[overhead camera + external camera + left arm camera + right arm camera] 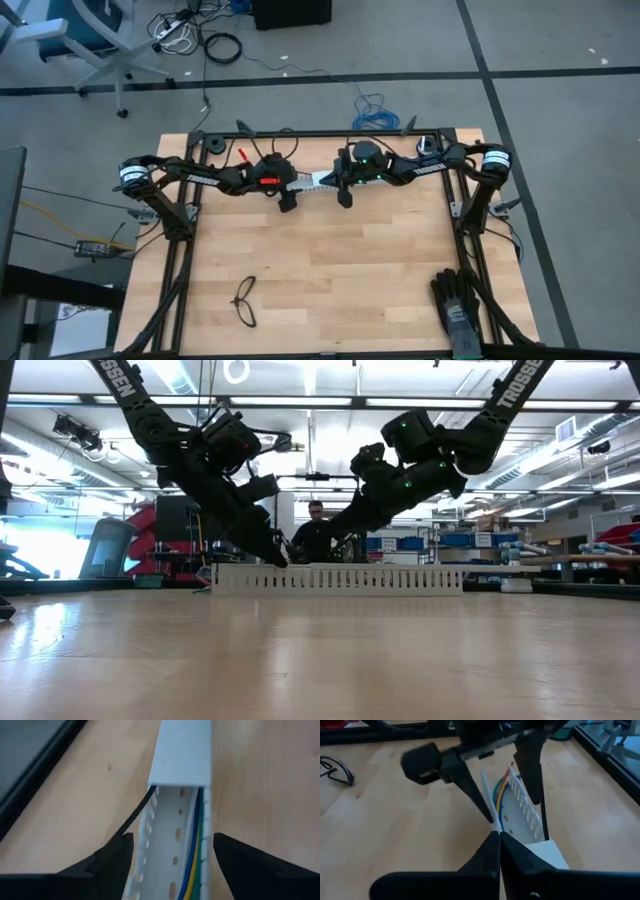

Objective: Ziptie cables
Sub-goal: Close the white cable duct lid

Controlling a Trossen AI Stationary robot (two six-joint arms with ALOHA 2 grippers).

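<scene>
Step in hand, by judgement: cables already lying in the duct; ziptie not yet looped or cinched around them — early in the tie.

Left to right in the high view:

Left gripper — over the duct's left end at the back of the table. In its wrist view, fingers spread wide, one on each side of the slotted duct, gripping nothing; hard to tell whether the tips touch the duct walls. Ziptie running as a thin dark strip from the duct's covered end down toward the near finger; contact unclear.

Cables — blue, yellow and green strands along one inner wall of the duct, partly under its white cover. In the right wrist view, fanning out of the open end between the left gripper's fingers.

Right gripper — over the duct's middle, fingers pressed shut, tips together on a thin white edge of the duct; pinching it or merely resting against it, unclear.

Next move, likely: left fingers close on the ziptie's free end and thread it around the bundle — calls for fine aim, strip is thin and sticks out away from the wall. Right should hold the duct steady.

Glasses lying well apart at the front — not involved.
</scene>
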